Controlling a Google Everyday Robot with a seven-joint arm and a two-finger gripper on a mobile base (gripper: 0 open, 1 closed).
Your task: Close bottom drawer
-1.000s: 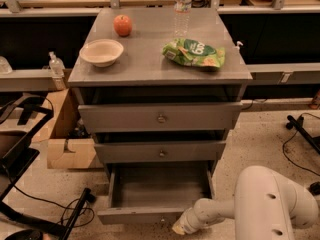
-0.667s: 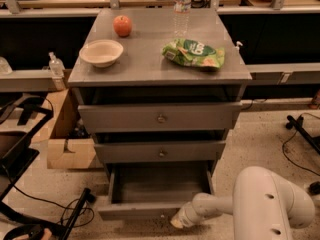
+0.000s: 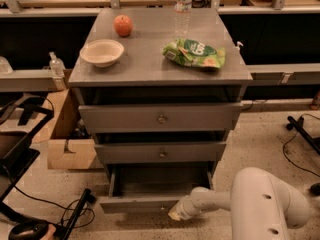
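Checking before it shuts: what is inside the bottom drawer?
The bottom drawer shows only bare grey floor; its rear is hidden under the middle drawer. The gripper is at its front panel.

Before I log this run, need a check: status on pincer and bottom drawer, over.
Pincer low, at bottom drawer front, right end. Drawer pulled out, not yet closed. Black cable lies by its left corner.
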